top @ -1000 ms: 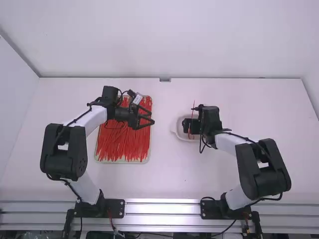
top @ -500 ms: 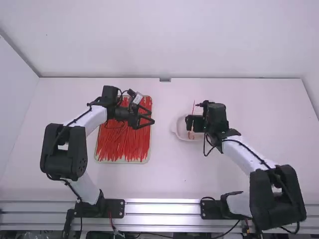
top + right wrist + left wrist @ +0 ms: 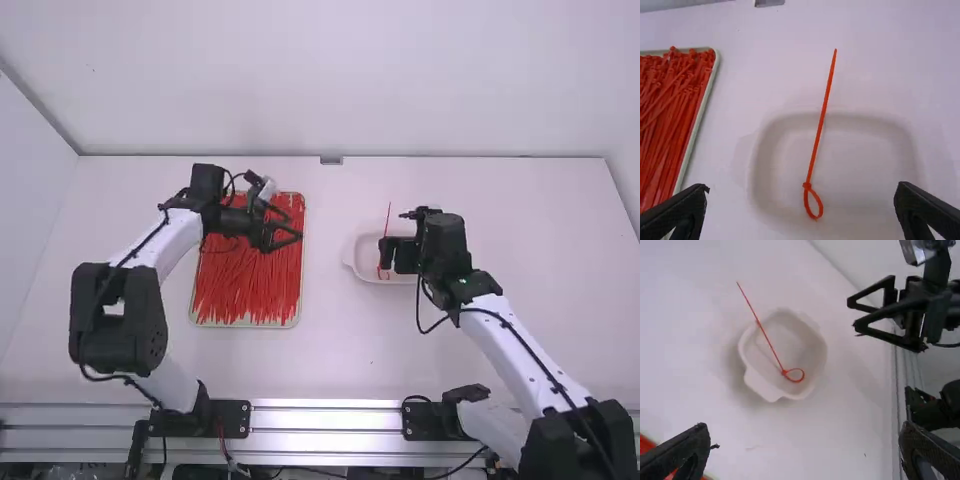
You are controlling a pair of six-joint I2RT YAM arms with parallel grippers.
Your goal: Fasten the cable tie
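The red cable tie (image 3: 385,238) is already fastened and sits right of centre in the high view. Its small closed loop lies on the floor of a shallow white dish (image 3: 352,262), and its straight tail slants up over the dish's far rim, toward the top of the frame. Nothing is gripping it

The right gripper (image 3: 392,255) hovers at the dish's right side with its fingers spread wide and nothing between them. In its own wrist view the two fingertips stand at the lower corners, with the dish and the looped tie between them

Left of centre lies a pale rectangular tray (image 3: 302,272) heaped with loose red cable ties (image 3: 245,280), well apart from the dish. The left gripper (image 3: 288,228) hangs over the tray's upper right part, pointing toward the dish, its fingers also wide apart and empty. The left wrist view looks across bare white table (image 3: 700,340) at the dish, with the right gripper in the upper right of that frame
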